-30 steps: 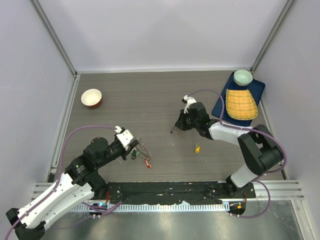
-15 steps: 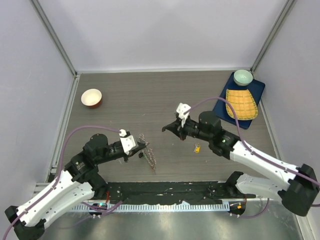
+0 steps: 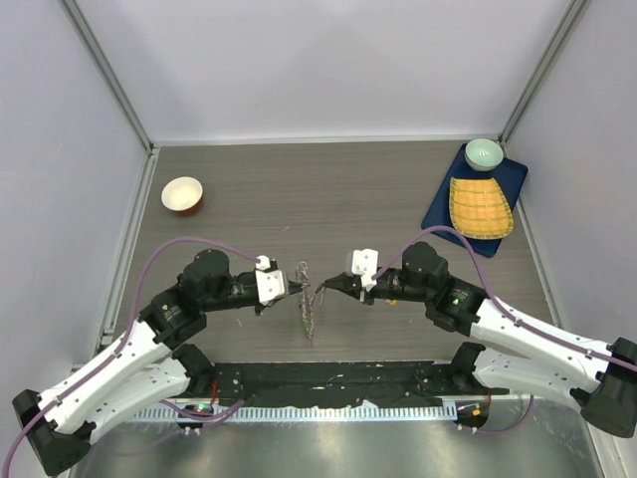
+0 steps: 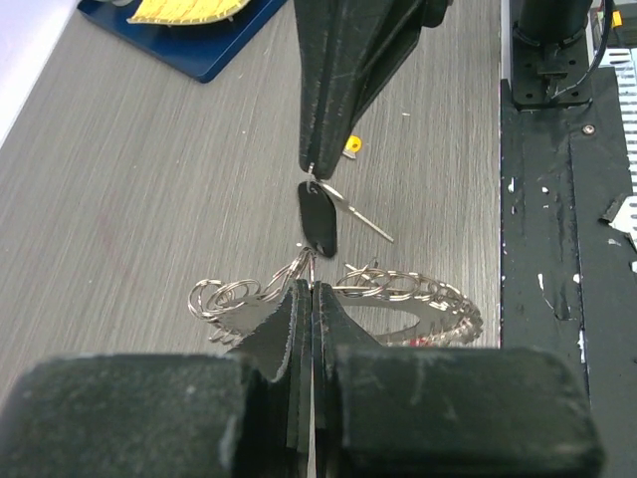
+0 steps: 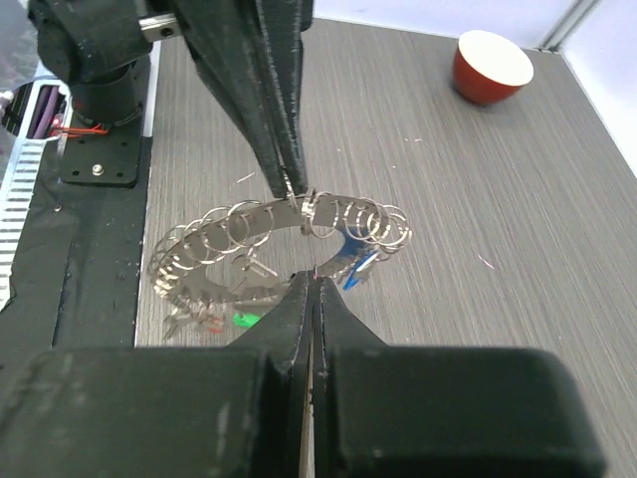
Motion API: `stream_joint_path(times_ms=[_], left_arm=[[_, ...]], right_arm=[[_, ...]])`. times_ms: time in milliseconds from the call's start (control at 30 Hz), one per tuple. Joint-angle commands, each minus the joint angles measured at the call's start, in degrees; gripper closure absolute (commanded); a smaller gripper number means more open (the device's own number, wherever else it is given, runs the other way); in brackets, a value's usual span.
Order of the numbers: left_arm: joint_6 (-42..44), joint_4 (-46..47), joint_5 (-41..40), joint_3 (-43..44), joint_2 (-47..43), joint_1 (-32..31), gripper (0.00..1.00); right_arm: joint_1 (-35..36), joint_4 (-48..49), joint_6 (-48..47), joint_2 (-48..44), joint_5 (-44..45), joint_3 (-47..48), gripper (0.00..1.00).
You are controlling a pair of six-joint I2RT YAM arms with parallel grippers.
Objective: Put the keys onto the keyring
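My left gripper (image 3: 296, 290) is shut on the keyring (image 3: 308, 315), a thin ring fringed with small silver wire rings, and holds it on edge above the table's front middle. In the left wrist view the keyring (image 4: 423, 291) spreads to both sides of the closed left gripper (image 4: 312, 290). My right gripper (image 3: 320, 290) faces it tip to tip, shut on a silver key with a black tag (image 4: 318, 220), which is held just to the right of the ring. In the right wrist view the keyring (image 5: 214, 239) carries blue, green and red tags. A yellow-tagged key (image 4: 351, 146) lies on the table.
A red bowl (image 3: 182, 194) stands at the back left. A blue tray (image 3: 438, 215) at the back right holds a yellow mat (image 3: 480, 206) and a pale green bowl (image 3: 484, 153). A black strip (image 3: 328, 380) runs along the near edge.
My left gripper has lifted the keyring and carried it right to the centre. My right gripper has swung left and nearer with the black-tagged key, and now meets the ring.
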Motion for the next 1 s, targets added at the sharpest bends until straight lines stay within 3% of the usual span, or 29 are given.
stream_joint_path(times_ms=[0, 967], left_arm=[[-0.48, 7.20, 1.44, -0.75, -0.86, 0.17, 1.00], [-3.13, 9.68, 7.06, -2.42, 2.48, 0.17, 1.00]], right_arm=[[0.55, 3.29, -3.10, 0.24, -4.38, -0.56, 0.99], [3.63, 1.80, -5.74, 2.61, -4.21, 0.85, 0.99]])
